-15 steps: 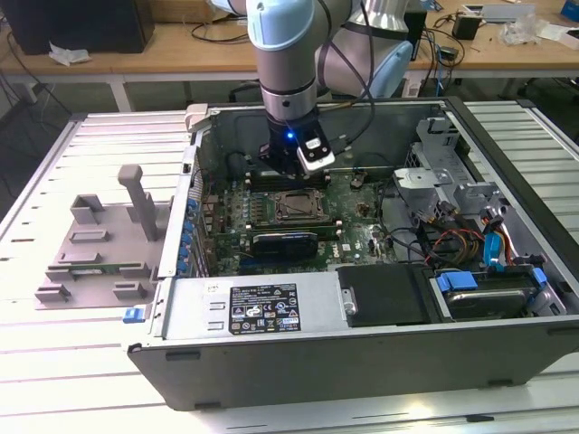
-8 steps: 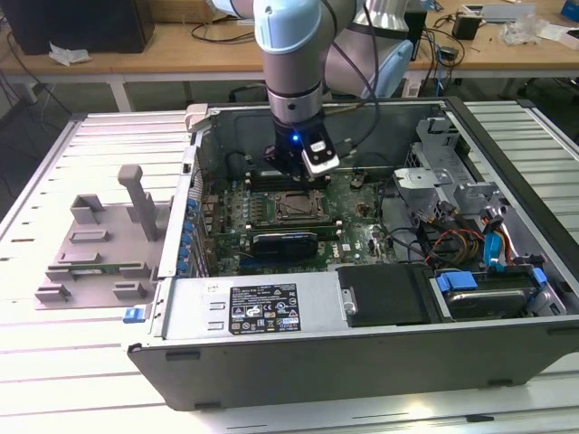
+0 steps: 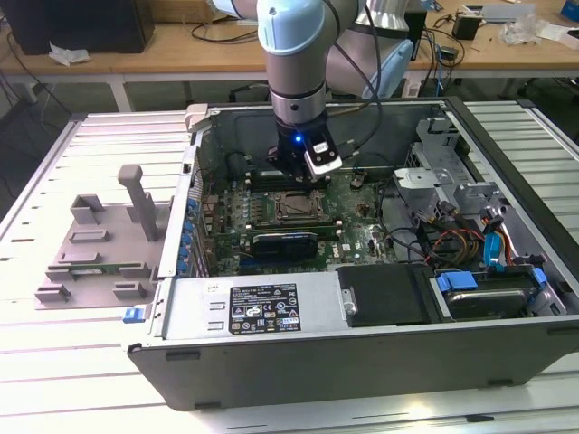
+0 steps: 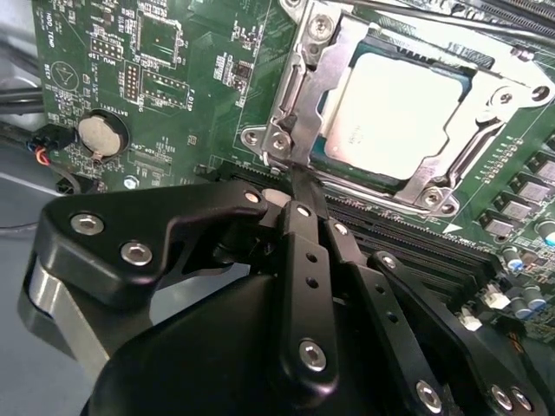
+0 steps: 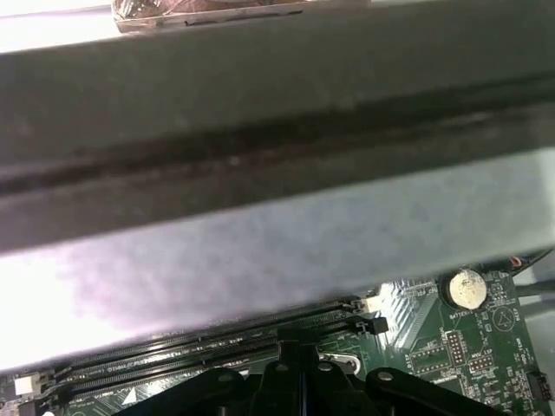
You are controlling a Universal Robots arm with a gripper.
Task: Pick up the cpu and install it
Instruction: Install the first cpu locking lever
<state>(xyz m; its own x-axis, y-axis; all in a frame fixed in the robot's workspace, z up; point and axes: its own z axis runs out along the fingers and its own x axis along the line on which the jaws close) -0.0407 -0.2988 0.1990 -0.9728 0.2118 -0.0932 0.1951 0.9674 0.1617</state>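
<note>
Cpu (image 4: 395,108) sits in the mobo socket, upper right of the second wrist view, metal frame (image 4: 299,117) around it, silvery top showing. Gripper (image 4: 299,178) has its fingers pressed together w/ nothing between them, tips right at the socket frame's corner. In the exterior view the gripper (image 3: 291,176) hangs inside the open pc case (image 3: 362,362), center frame, just above the socket. Grey tray (image 3: 95,244) lies at left on the table.

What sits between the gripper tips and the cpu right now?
In the second wrist view, the socket's metal retention frame lies between the gripper and the cpu, which already sits in the socket.
</note>
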